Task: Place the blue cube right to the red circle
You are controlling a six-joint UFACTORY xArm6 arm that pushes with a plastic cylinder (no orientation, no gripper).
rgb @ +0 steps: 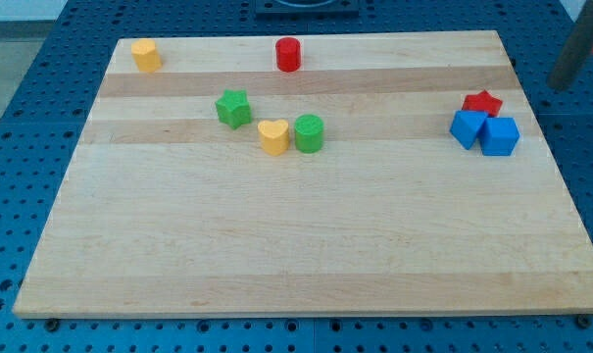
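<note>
The blue cube [500, 136] sits at the right side of the desk [276, 245], touching a second blue block [468, 128] on its left, with a red star [482, 102] just behind the pair. The red circle [288, 54] stands near the far edge, well apart to the left. The task is not yet begun: the cube must travel left and farther back to stop just right of the circle. The cube has no long axis; one flat side appears to face the near edge. My tip is visible; it is the lower end of the blurred dark shape [575, 49] at far right. No claw exists, so its state cannot be told.
</note>
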